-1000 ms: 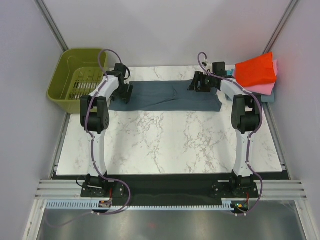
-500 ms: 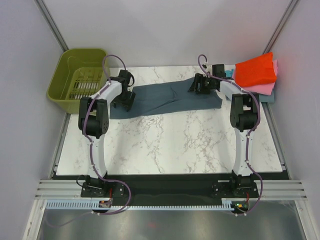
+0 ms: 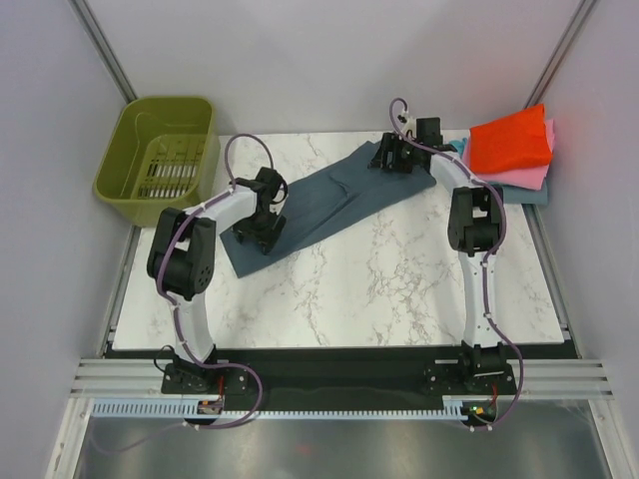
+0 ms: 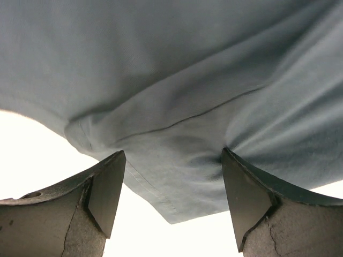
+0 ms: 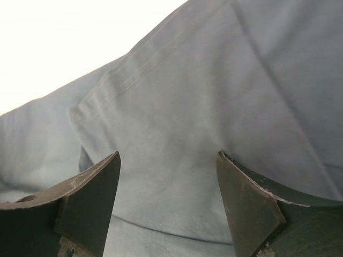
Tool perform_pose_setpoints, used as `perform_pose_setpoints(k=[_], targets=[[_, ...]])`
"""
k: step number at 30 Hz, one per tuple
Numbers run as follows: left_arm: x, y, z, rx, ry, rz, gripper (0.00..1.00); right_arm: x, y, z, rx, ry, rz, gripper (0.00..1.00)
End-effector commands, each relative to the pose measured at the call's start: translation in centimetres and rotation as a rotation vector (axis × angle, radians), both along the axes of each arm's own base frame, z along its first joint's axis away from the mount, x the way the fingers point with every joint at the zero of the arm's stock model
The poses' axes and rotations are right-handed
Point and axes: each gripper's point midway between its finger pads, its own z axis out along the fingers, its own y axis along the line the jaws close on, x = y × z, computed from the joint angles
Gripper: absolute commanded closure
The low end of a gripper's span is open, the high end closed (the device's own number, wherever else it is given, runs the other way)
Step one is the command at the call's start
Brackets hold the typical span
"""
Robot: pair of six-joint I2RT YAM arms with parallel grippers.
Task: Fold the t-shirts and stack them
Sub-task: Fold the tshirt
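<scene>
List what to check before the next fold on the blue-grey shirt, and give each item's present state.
1. Left gripper jaws apart: ok.
2. Right gripper jaws apart: ok.
3. Blue-grey shirt lying flat: not ok, it is bunched into creases between the left fingers.
4. Shirt square to the table edge: not ok, it lies diagonally.
5. Shirt apart from the folded stack topped by the red-orange shirt: cannot tell, the right arm covers the gap.
</scene>
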Motion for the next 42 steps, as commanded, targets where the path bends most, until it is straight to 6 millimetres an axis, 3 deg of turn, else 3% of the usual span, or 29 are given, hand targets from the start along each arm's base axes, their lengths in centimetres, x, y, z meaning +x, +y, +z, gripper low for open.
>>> perform_pose_setpoints(k=[1, 5, 6, 7, 10, 12, 14, 15, 18, 23, 30, 31, 35, 42], targets=[[-1.4, 0.9, 2.2, 0.055, -0.009, -0.022, 0.2, 2.6, -1.6, 3.5, -0.052, -0.114, -0.063, 0.19], [1.2, 0.4, 7.0, 0.036, -0.144, -0.033, 0.2, 2.1, -2.6, 8.8, -0.052, -0.176, -0.098, 0.19], [1.4, 0.4, 7.5, 0.036, -0.153, -0.044, 0.19, 1.3, -3.0, 8.4, -0.044, -0.144, -0.111, 0.19], [1.6, 0.4, 7.8, 0.037, -0.162, -0.051, 0.19, 0.6, -3.1, 10.5, -0.03, -0.159, -0.121, 0.19], [2.4, 0.8, 8.0, 0.061, -0.186, -0.066, 0.19, -2.4, -2.7, 11.0, 0.013, -0.096, -0.124, 0.19], [2.4, 1.3, 6.9, 0.069, -0.161, -0.06, 0.2, -4.5, -2.5, 9.7, 0.041, -0.022, -0.124, 0.19], [2.5, 1.5, 5.8, 0.066, -0.142, -0.057, 0.21, -6.0, -2.5, 9.9, 0.062, 0.008, -0.128, 0.19], [2.6, 1.7, 4.9, 0.065, -0.123, -0.049, 0.22, -7.0, -2.6, 8.5, 0.065, 0.052, -0.133, 0.19], [2.7, 2.0, 3.2, 0.049, -0.082, -0.033, 0.24, -8.5, -3.6, 6.4, 0.072, 0.125, -0.173, 0.19], [3.3, 2.4, 1.9, 0.018, -0.048, -0.009, 0.25, -9.1, -4.5, 4.2, 0.082, 0.179, -0.196, 0.2], [2.4, 2.6, 0.0, 0.034, 0.036, 0.011, 0.22, -7.4, -5.0, 2.1, 0.064, 0.187, -0.204, 0.2], [1.7, 2.7, -0.4, 0.037, 0.055, 0.011, 0.22, -7.3, -4.9, 0.9, 0.06, 0.204, -0.204, 0.2], [-0.2, 2.4, 0.0, 0.052, 0.066, -0.012, 0.22, -5.9, -5.0, -0.7, 0.055, 0.209, -0.208, 0.2], [-5.1, 0.4, -0.8, 0.08, 0.135, -0.116, 0.22, -3.4, -4.4, -1.9, 0.071, 0.186, -0.206, 0.2]])
